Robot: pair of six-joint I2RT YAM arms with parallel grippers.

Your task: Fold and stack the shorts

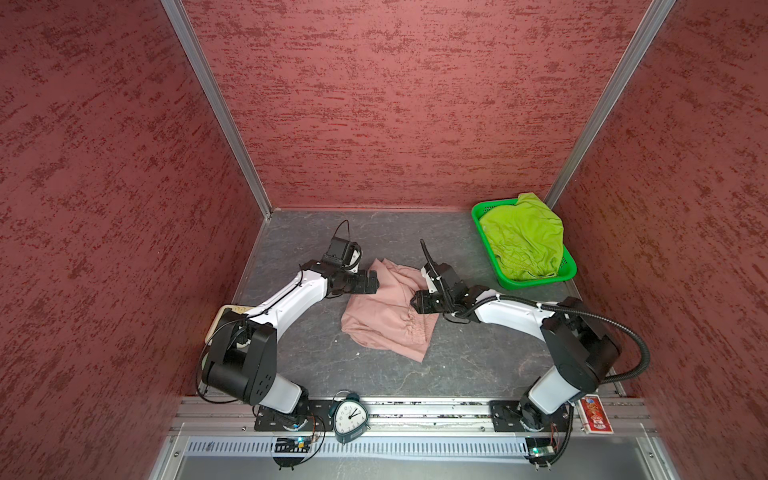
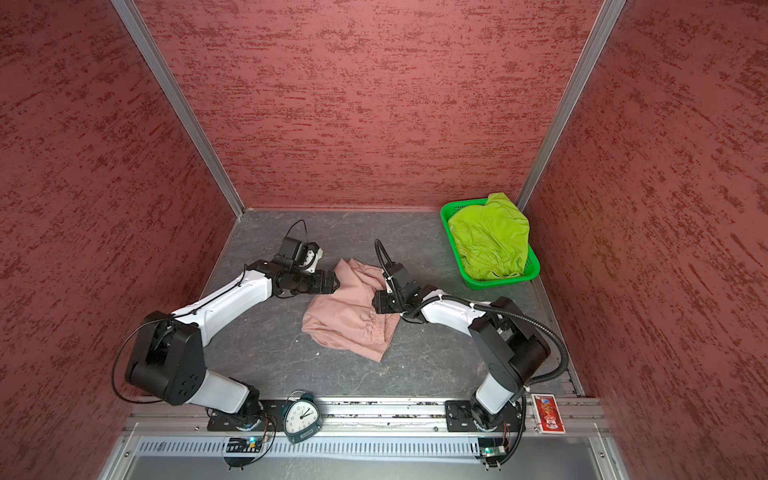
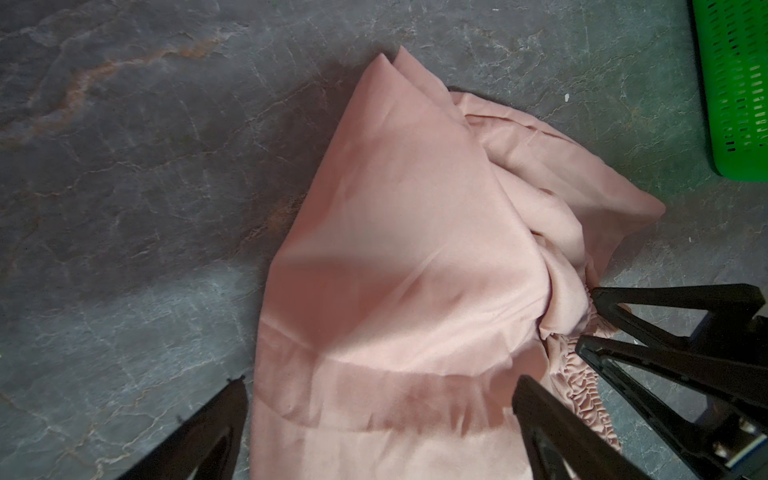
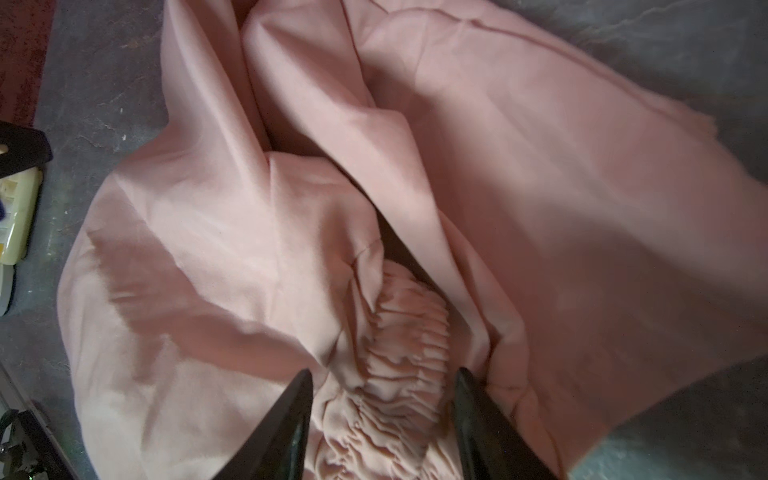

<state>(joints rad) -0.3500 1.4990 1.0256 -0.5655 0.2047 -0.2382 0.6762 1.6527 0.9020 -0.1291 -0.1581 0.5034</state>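
The dusty pink shorts (image 1: 386, 316) (image 2: 349, 320) lie crumpled in the middle of the grey table. My left gripper (image 1: 376, 282) (image 3: 380, 382) is open wide just over their left edge, and cloth spans the gap between its fingers. My right gripper (image 1: 413, 301) (image 4: 384, 374) is open at their right side, its fingers either side of the gathered waistband (image 4: 407, 353) without pinching it. In the left wrist view, the right gripper's fingers (image 3: 648, 316) stand apart at that waistband. The lime green shorts (image 1: 523, 237) (image 2: 490, 241) are bunched in the basket.
A bright green perforated basket (image 1: 536, 284) (image 2: 496, 283) (image 3: 735, 83) stands at the back right by the wall. An alarm clock (image 1: 351, 415) and a red card pack (image 1: 596, 415) rest on the front rail. A beige object (image 1: 230, 311) lies under the left arm.
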